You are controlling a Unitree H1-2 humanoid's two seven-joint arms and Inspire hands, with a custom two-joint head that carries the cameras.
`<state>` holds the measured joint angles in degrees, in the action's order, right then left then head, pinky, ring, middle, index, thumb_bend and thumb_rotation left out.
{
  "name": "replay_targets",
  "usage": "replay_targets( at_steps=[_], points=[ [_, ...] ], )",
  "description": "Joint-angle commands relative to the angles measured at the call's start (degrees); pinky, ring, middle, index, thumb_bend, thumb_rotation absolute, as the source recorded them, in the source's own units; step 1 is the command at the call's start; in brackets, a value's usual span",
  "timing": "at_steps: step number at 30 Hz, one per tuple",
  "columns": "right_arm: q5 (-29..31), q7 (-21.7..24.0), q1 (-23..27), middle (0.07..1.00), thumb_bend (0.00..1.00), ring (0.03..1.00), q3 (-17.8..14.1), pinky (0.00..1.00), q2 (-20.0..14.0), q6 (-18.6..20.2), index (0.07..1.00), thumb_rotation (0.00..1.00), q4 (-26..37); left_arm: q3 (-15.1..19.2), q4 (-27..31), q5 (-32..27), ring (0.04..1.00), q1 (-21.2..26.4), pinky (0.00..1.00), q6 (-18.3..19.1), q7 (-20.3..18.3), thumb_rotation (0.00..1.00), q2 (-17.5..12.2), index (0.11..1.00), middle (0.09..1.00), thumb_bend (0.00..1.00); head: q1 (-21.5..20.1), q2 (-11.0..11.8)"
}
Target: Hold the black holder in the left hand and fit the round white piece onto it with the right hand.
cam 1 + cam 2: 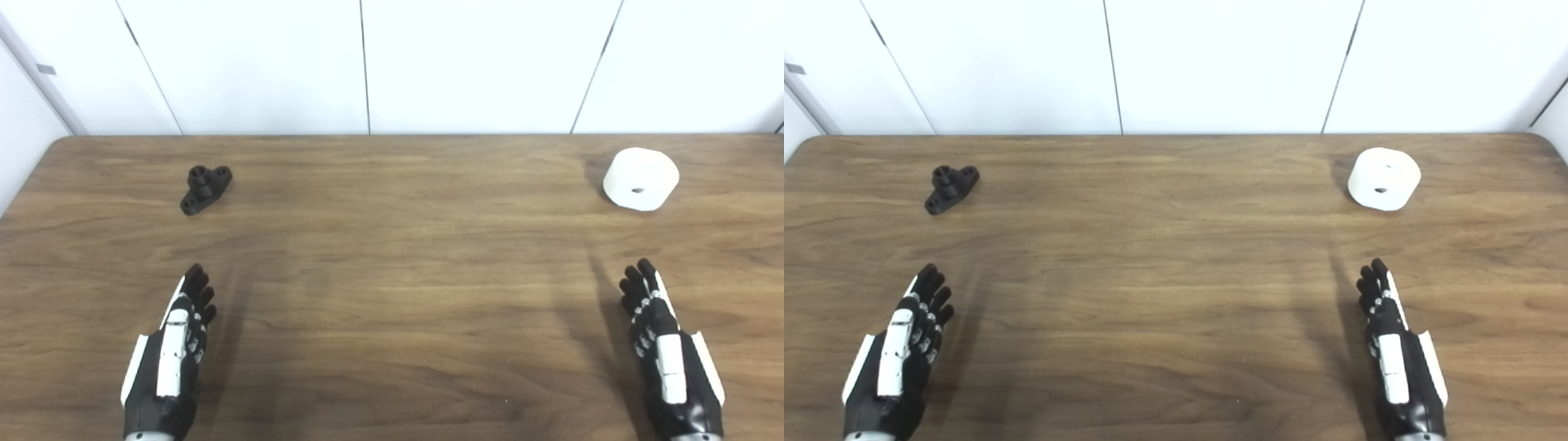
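Nearest the cameras, the black-and-white left hand (174, 343) and the matching right hand (664, 346) hover low over the near part of the brown wood-grain counter (392, 275), one at each side, both with fingers (197, 288) stretched forward and close together, released and grasping nothing; their wrists are cut off by the bottom edge. Farther back on the left, well apart from the left hand, the small black plastic holder (205, 188) with a raised post lies on the counter. Far right sits the round white piece (640, 179), tilted. The right eye view shows two small holes in its face, the left eye view only one clearly. White wall panels (367, 61) stand behind the counter.
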<state>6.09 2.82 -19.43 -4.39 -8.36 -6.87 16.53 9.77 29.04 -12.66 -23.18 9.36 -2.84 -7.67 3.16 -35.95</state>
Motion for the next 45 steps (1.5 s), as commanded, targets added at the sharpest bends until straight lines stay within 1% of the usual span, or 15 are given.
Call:
replay_targets(
  at_steps=[1,6,7,8,11,13,17,20,23,27,30,31,33,36,45],
  points=[
    [0.32,-0.04,0.59,0.980,0.62,0.978,-0.16,1.00,0.69,-0.46,0.993,1.00,0.41,0.22,2.10,0.54,1.000,0.37,1.00,-1.24,0.27,1.00,0.01,1.000,1.000,0.31,-0.04,-0.07],
    [0.33,0.00,0.57,0.976,0.63,0.977,-0.11,1.00,0.71,-0.71,0.990,1.00,0.40,0.16,1.84,0.42,1.000,0.24,1.00,-2.33,-0.28,1.00,-0.26,1.000,1.000,0.26,-0.07,-0.05],
    [0.29,-0.02,0.60,0.975,0.62,0.975,-0.12,1.00,0.73,-0.83,0.990,1.00,0.34,0.19,2.10,0.63,1.000,0.29,1.00,-1.63,0.03,1.00,-0.14,1.000,1.000,0.26,-0.07,-0.05],
    [0.24,-0.08,0.61,0.974,0.62,0.973,-0.13,1.00,0.76,-0.79,0.989,1.00,0.35,0.20,2.05,0.83,1.000,0.38,1.00,-1.72,0.11,1.00,-0.09,1.000,1.000,0.28,-0.07,-0.05],
    [0.30,-0.06,0.59,0.974,0.61,0.977,-0.11,1.00,0.76,-0.58,0.987,1.00,0.55,0.18,2.00,0.74,1.000,0.35,1.00,-1.83,0.01,1.00,-0.17,1.000,1.000,0.25,0.11,-0.20],
    [0.28,-0.07,0.46,0.978,0.63,0.979,-0.14,1.00,0.69,-0.24,0.990,1.00,0.82,0.13,2.11,0.61,1.000,0.25,1.00,-1.47,-0.07,1.00,-0.28,1.000,1.000,0.26,0.49,-0.14],
    [-0.18,0.07,0.32,0.985,0.64,0.988,-0.26,1.00,0.12,-0.12,0.997,1.00,0.87,-0.21,2.34,1.25,1.000,0.04,1.00,-1.86,0.02,1.00,0.04,1.000,1.000,0.28,4.53,1.32],
    [0.09,0.26,0.35,0.990,0.62,0.998,-0.42,1.00,-0.11,-0.66,0.999,1.00,0.37,-0.69,1.64,1.84,1.000,-0.24,1.00,-3.30,-0.24,1.00,0.39,1.000,1.000,0.22,6.60,2.53],
    [0.52,0.48,0.39,0.994,0.61,1.000,-0.59,1.00,-0.40,-0.51,1.000,1.00,0.11,-1.34,0.25,1.77,1.000,-0.52,1.00,-5.75,-1.10,1.00,0.45,1.000,1.000,0.28,9.11,4.05],
    [1.01,0.93,0.45,0.999,0.62,1.000,-0.83,1.00,-0.93,-0.23,1.000,1.00,-0.48,-1.91,-1.69,2.39,1.000,-0.37,1.00,-7.97,-0.54,1.00,1.39,1.000,1.000,0.30,12.49,6.34],
    [1.18,1.49,1.03,0.997,0.63,1.000,-1.00,1.00,-1.15,-1.99,1.000,1.00,-1.83,-2.18,-3.06,3.35,1.000,-0.04,1.00,-9.33,0.57,0.94,2.56,0.980,0.995,0.29,14.40,7.76],
    [1.05,1.34,1.13,0.994,0.65,1.000,-1.17,1.00,-1.00,-1.97,1.000,1.00,-2.00,-2.64,-3.25,3.92,1.000,-0.09,1.00,-9.24,0.45,0.94,2.29,0.980,0.996,0.28,14.76,8.00],
    [0.91,0.84,1.26,0.975,0.67,0.994,-1.66,1.00,-0.49,-1.41,0.985,1.00,-2.17,-3.61,-3.21,5.64,1.000,-0.22,1.00,-8.56,0.50,0.99,1.79,0.996,1.000,0.30,16.02,8.92],
    [1.16,1.04,1.47,0.963,0.64,0.978,-2.03,1.00,-0.39,-1.47,0.979,1.00,-2.68,-4.41,-4.00,6.02,1.000,-0.15,1.00,-9.20,0.13,1.00,1.39,1.000,1.000,0.29,17.21,9.87],
    [1.26,1.58,1.57,0.967,0.63,0.992,-2.61,1.00,-0.67,-2.44,0.988,1.00,-3.80,-4.97,-5.12,6.97,1.000,0.10,1.00,-9.84,1.01,1.00,1.77,0.993,1.000,0.27,17.85,10.67]
  ],
)
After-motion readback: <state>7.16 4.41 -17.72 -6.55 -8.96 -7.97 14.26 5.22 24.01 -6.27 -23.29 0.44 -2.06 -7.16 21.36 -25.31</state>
